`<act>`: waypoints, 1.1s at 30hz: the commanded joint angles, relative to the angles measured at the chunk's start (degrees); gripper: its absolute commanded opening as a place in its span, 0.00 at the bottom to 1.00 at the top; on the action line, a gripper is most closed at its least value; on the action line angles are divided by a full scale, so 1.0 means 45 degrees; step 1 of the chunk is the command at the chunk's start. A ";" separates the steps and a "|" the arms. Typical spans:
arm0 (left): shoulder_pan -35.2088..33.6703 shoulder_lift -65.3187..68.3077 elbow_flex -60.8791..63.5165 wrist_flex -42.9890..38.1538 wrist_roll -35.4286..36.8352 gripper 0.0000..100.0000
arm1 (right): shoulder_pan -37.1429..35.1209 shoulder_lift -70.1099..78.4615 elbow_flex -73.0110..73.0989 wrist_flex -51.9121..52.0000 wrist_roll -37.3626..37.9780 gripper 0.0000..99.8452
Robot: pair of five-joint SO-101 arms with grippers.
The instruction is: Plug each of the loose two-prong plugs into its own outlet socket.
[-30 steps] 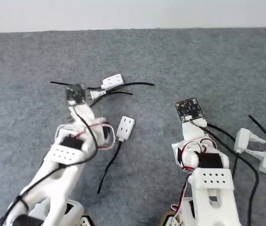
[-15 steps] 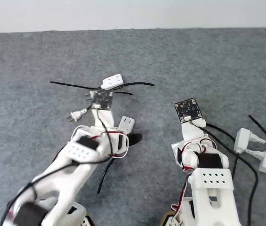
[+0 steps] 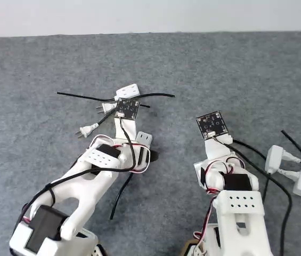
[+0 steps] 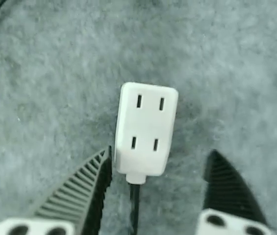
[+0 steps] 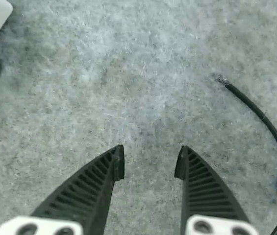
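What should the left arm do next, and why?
Probably lower the left gripper and close on the socket: it lies flat between the open fingers, slots facing up, not yet gripped.

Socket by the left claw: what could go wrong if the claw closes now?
The socket sits nearer one finger of the open left gripper, so closing may twist it. Its cord runs back between the fingers and might get pinched or dragged.
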 commanded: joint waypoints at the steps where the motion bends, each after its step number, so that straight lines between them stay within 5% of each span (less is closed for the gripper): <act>1: 0.0117 -0.0039 -0.0518 -0.0293 -0.0117 0.19 | -0.0010 -0.0283 -0.0137 -0.0107 0.0156 0.17; 19: 0.0098 0.2344 -0.2979 0.1758 -0.0488 0.10 | -0.0029 -0.0283 -0.0059 -0.0107 0.0176 0.17; 21: 0.0098 0.2344 -0.2979 0.1778 0.0156 0.00 | -0.0029 -0.0283 -0.0059 -0.0107 0.0176 0.17; 28: 0.0098 0.2325 -0.2842 0.3712 0.3380 0.01 | -0.0029 -0.0283 -0.0059 -0.0127 0.0195 0.17; 33: 0.0098 0.2168 -0.2764 0.4220 0.3243 0.01 | -0.0029 -0.0283 -0.0039 -0.0127 0.0195 0.17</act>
